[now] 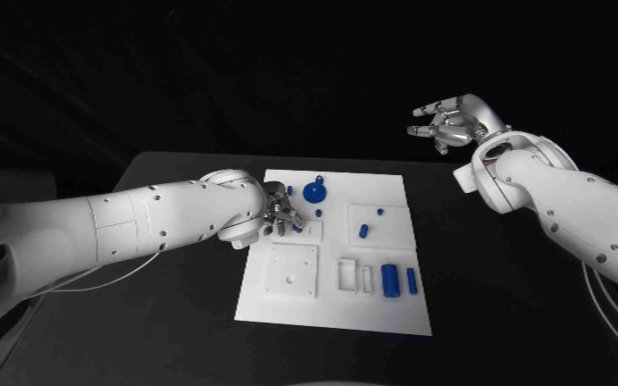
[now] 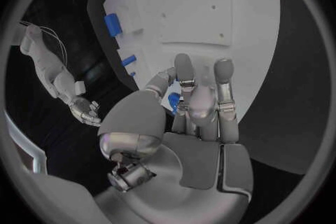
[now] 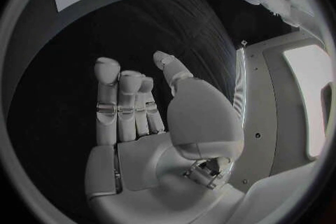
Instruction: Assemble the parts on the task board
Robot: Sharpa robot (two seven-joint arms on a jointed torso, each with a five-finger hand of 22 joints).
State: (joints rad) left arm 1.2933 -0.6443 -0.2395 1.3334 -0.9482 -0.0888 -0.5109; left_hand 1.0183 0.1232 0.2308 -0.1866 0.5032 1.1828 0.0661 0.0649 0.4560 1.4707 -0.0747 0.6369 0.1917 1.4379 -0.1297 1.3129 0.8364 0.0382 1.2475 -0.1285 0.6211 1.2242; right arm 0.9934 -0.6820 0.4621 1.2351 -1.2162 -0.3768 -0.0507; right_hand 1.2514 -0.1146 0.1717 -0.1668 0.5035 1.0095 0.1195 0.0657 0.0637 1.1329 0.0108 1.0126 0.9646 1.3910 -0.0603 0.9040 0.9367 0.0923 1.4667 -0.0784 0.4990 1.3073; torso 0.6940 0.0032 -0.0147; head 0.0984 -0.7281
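1. The left hand (image 1: 279, 213) is down on the left edge of the white board (image 1: 338, 310). Its fingers (image 2: 223, 75) are curled down over the board, and a small blue piece (image 2: 173, 101) sits right between them. It looks pinched there, but I cannot tell for sure how tight the hold is.

2. From that hand, going out across the board: a round blue knob (image 1: 315, 194) sits just beside it, toward the far edge of the board. A short blue peg (image 1: 364, 230) lies a bit further, near the middle of the board. A fat blue bar (image 1: 389, 279) and a thin blue bar (image 1: 413, 281) lie side by side near the close edge of the board, well apart from the hand.

3. Both bars lie long-ways, pointing from the close edge of the board to its far edge.

4. The right hand (image 1: 445, 124) is up in the air, off past the far right corner of the board. Its fingers (image 3: 108, 95) are spread loose and it holds nothing.

5. So the left hand is much nearer to all the blue pieces. I think the left hand will do the next bit, and it only has to push its piece down into the board under it.
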